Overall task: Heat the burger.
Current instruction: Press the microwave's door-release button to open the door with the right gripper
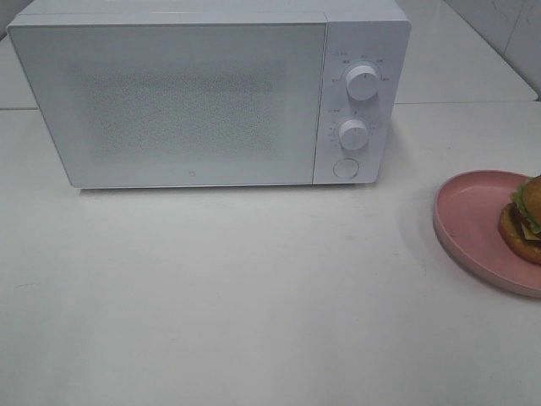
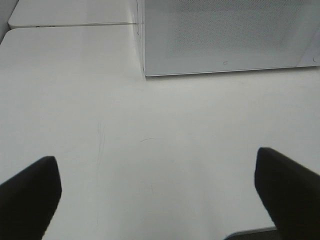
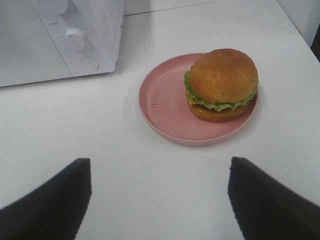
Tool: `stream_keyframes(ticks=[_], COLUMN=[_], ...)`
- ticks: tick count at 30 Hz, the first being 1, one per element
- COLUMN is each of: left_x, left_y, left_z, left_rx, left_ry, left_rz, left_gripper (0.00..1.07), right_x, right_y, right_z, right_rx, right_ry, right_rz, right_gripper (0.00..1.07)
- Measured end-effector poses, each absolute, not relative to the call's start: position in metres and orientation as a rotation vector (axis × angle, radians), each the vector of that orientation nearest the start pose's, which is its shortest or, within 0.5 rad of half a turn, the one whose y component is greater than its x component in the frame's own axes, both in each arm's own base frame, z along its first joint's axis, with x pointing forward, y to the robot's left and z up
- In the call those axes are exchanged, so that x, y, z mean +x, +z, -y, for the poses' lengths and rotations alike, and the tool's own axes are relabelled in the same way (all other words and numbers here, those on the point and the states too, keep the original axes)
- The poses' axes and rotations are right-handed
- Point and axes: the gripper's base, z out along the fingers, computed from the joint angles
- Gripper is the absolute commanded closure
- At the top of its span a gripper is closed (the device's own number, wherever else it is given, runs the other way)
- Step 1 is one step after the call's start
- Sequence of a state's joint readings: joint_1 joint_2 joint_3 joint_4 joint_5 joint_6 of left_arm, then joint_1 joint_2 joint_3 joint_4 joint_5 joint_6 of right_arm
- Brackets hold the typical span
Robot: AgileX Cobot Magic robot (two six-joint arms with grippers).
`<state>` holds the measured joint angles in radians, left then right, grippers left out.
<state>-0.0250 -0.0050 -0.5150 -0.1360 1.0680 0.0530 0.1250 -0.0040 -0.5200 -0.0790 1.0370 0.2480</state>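
Observation:
The burger (image 3: 222, 82), with a glossy brown bun and green lettuce, sits on a pink plate (image 3: 165, 107); in the high view the burger (image 1: 526, 220) and plate (image 1: 473, 224) lie at the table's right edge, partly cut off. A white microwave (image 1: 194, 97) stands at the back with its door shut. My right gripper (image 3: 160, 200) is open, well short of the plate, with nothing between its fingers. My left gripper (image 2: 157, 192) is open over bare table in front of the microwave (image 2: 225, 35). Neither gripper appears in the high view.
The microwave's panel has two round knobs (image 1: 362, 83) (image 1: 352, 134) and a round button (image 1: 345, 167) on its right side. White table (image 1: 254, 288) stretches in front. A seam between tabletops (image 2: 70, 25) runs behind the left arm's area.

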Motion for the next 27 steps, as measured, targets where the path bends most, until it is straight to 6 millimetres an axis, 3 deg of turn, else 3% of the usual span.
stream_keyframes(ticks=[19, 27], left_x=[-0.008, -0.008], left_y=[0.281, 0.281], left_z=[0.011, 0.011], left_rx=[0.088, 0.088], left_ry=[-0.145, -0.145], left_rz=[-2.025, -2.025], left_gripper=[0.09, 0.09], right_x=[-0.006, -0.002], right_y=[0.285, 0.298], right_z=[0.007, 0.006], right_rx=[0.126, 0.126], right_ry=[0.146, 0.144], right_rz=[-1.993, -2.006], right_gripper=[0.32, 0.32])
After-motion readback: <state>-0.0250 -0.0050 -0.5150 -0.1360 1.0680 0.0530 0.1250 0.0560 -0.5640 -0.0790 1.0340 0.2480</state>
